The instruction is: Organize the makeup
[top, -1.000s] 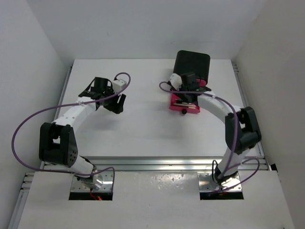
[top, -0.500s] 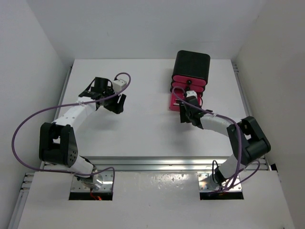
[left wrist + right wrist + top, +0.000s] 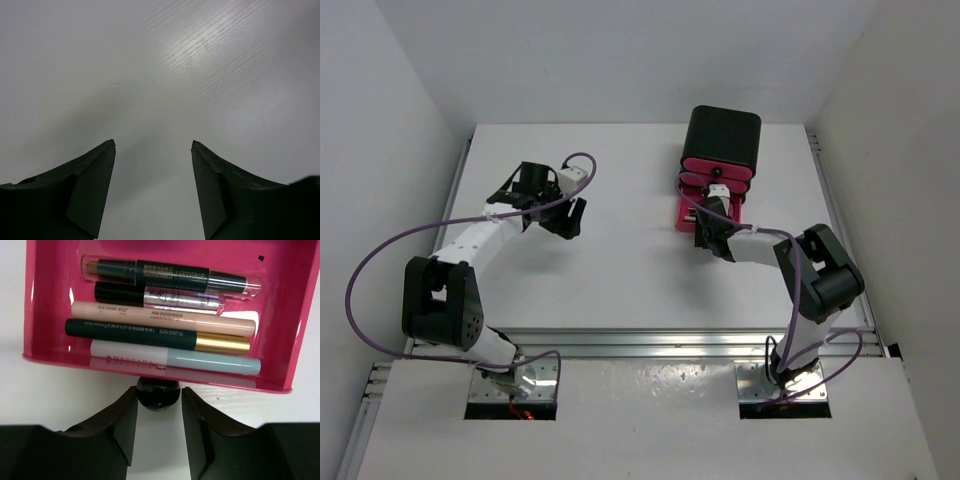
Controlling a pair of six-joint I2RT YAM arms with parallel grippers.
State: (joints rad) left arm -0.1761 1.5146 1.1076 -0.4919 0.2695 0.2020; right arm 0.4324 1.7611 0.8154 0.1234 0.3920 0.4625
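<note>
At the front of the pulled-out pink drawer (image 3: 295, 315), the right gripper (image 3: 158, 390) now has its jaws drawn narrow around the drawer's round black knob (image 3: 158, 396), one finger against each side. Half a second ago this gripper hung back from the drawer over the white table (image 3: 200, 60). Since then it has moved forward to the drawer front, and the arm's elbow has folded in closer to the black box (image 3: 723, 138). A second ago it was over the drawer itself.

The makeup lies inside the drawer, just beyond the jaws, as five sticks side by side and parallel to the drawer front. Nearest the knob is a white and pale blue stick (image 3: 175, 360). Next come a dark green stick with a gold end (image 3: 157, 335), a pale peach pen (image 3: 162, 317) and a black stick with a glittery silver end (image 3: 160, 296). Farthest back is a dark stick with clear ends (image 3: 172, 274).

The left gripper (image 3: 153, 145) has not moved. Its jaws stand wide apart over bare table, holding nothing, well away from the drawer.
</note>
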